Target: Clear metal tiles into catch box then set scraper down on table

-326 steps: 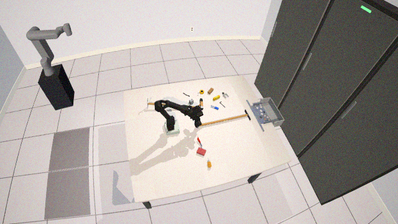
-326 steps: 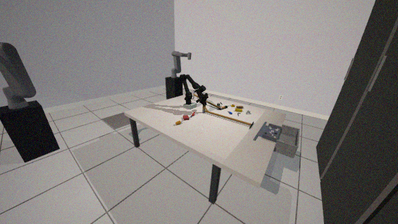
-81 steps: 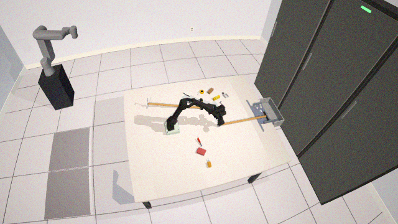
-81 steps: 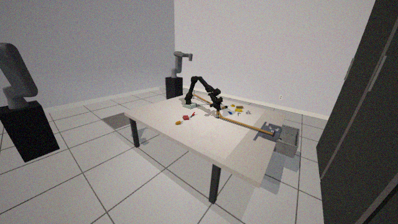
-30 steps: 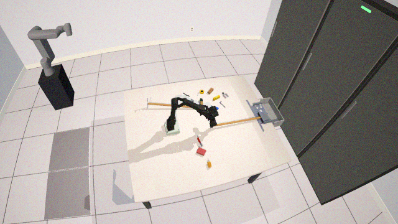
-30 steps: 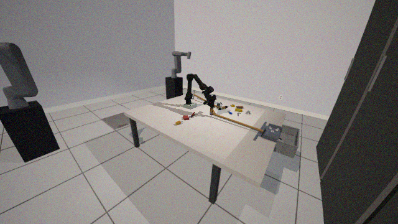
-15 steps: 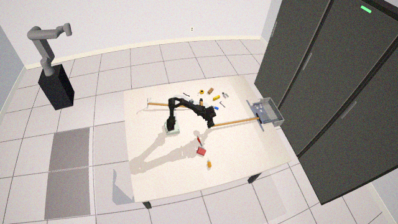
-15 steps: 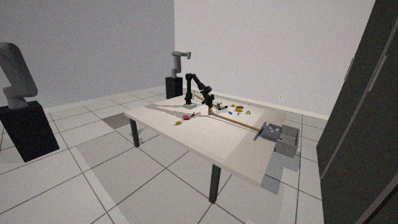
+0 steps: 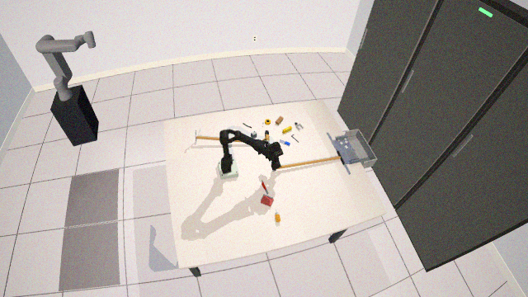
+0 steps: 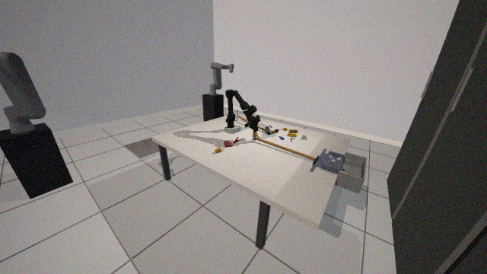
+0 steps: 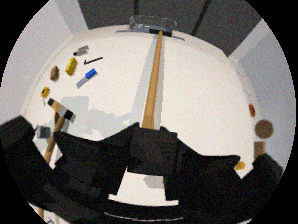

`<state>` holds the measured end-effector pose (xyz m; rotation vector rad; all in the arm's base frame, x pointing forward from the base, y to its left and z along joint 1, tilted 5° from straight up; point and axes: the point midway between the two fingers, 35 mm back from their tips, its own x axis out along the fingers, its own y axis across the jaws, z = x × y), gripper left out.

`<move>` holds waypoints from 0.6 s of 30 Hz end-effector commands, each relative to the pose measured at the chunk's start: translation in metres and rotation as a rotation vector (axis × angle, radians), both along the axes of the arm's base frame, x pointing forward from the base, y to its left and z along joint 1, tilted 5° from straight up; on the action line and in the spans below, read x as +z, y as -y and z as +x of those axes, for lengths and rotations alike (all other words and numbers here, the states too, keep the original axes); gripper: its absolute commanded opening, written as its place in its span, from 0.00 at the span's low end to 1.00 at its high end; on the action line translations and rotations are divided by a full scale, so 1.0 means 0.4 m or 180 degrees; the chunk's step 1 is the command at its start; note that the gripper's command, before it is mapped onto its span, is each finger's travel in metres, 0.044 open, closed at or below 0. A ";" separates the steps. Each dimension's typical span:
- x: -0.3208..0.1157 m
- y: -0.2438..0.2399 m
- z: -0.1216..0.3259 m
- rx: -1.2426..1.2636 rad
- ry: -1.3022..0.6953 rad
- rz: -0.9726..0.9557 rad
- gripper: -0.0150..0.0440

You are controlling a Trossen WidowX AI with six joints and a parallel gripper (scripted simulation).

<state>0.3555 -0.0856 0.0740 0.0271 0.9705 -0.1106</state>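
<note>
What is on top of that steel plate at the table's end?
Several small pale tiles lie on the steel plate. The scraper's dark head covers part of its near side, so anything beneath is hidden.

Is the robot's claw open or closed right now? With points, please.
Shut on the long scraper: the gripper [image 9: 276,167] [image 10: 255,138] has the wooden handle [image 9: 309,162] [image 10: 285,147] [image 11: 154,82] running out from its fingertips.

Wooden and bare-metal looks.
Warm wood-like grain colour on the long handle [image 9: 309,162] [image 10: 287,147] [image 11: 154,80]; matt black on the arm [image 9: 252,142] [image 10: 242,102].
</note>
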 end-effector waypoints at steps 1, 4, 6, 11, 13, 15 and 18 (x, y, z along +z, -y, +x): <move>0.005 -0.004 -0.011 0.0016 0.0038 -0.0005 0.25; 0.002 -0.006 -0.022 0.0016 0.0038 -0.0005 0.25; 0.001 -0.008 -0.030 0.0015 0.0039 -0.0005 0.25; -0.003 -0.012 -0.050 0.0015 0.0039 -0.0006 0.25; -0.005 -0.015 -0.057 0.0015 0.0039 -0.0006 0.25; -0.007 -0.017 -0.065 0.0015 0.0039 -0.0006 0.25; -0.010 -0.020 -0.077 0.0015 0.0039 -0.0006 0.25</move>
